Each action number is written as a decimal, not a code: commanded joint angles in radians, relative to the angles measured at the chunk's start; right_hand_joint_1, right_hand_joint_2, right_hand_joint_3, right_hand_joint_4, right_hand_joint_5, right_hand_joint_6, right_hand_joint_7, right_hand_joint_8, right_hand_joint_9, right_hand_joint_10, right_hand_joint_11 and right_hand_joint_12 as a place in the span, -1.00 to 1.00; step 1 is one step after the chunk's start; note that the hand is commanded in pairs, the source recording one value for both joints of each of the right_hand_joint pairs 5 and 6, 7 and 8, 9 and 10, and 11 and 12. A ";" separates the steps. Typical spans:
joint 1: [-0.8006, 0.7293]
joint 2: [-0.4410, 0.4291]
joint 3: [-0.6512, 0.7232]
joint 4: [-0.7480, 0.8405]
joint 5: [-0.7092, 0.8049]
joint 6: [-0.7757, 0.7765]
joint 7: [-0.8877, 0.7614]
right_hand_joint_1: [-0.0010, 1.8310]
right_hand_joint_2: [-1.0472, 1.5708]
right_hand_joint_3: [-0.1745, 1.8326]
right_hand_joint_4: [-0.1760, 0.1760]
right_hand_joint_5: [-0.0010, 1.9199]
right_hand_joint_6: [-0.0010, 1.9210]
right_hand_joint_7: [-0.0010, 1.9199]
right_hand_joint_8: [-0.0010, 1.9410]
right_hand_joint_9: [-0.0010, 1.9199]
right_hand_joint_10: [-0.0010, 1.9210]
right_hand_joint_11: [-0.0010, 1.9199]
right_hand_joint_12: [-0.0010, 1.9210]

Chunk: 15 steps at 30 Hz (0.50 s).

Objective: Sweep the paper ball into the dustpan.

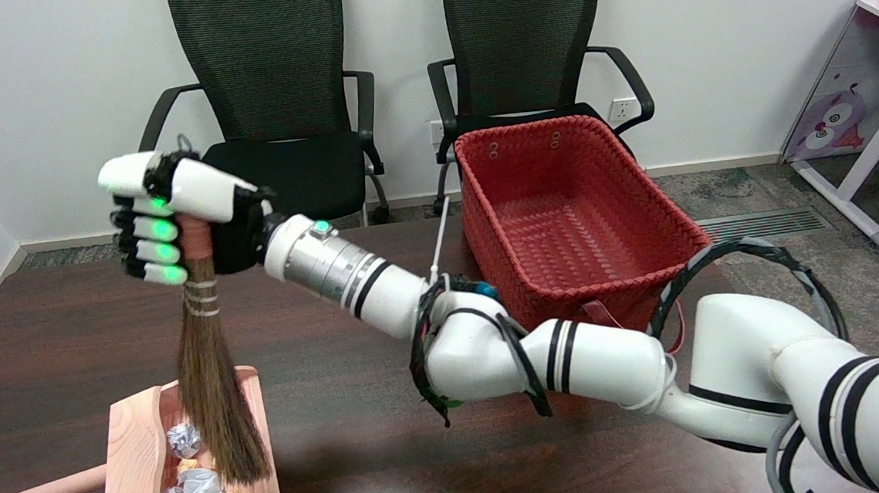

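The fingers (pixel 151 243) of the right hand (pixel 174 218) are wrapped tight around the red-wound top of the little broom (pixel 209 386), so the broom hangs straight down from the fist. That wound top is the best place to hold it, because it is the hard, thick part; the long brown bristles below are soft and bendy and would just flop if you grabbed them. The broom looks very light. Its bristle tips hang over the pink dustpan (pixel 133 453), which sits on the dark tabletop (pixel 340 377) near the front left corner. I cannot tell if the tips touch the pan or float just above it. The paper ball (pixel 184 439) is already inside the dustpan, next to another crumpled white ball and some small yellow bits. Paper balls like this are very light and roll easily, so a soft brush is enough to move them. A red basket (pixel 561 215) stands well apart, at the far right of the tabletop.
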 commanded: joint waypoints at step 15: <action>-0.091 0.184 0.095 -0.104 0.107 0.029 -0.629 -0.16 0.92 1.00 -0.06 1.00 1.00 1.00 0.98 1.00 1.00 1.00 1.00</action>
